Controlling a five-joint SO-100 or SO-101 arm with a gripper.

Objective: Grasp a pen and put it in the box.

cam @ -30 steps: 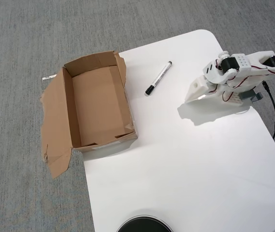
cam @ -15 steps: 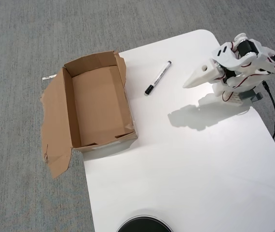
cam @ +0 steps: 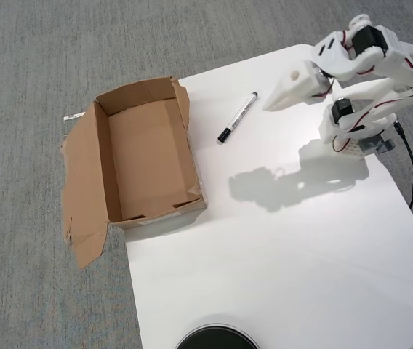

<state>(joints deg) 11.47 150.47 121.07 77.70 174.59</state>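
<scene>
Your pen (cam: 238, 116) lies flat on the white desk (cam: 279, 240), slanted, black cap toward the box (cam: 145, 154), which sits open and empty just beside it at the desk's left edge. The claw (cam: 270, 104) hangs above the desk near the pen's far end, holding nothing; whether its jaws are parted you cannot tell from overhead. Expect a light, stiff, smooth barrel that may roll, so pinch it mid-barrel, across its width.
</scene>
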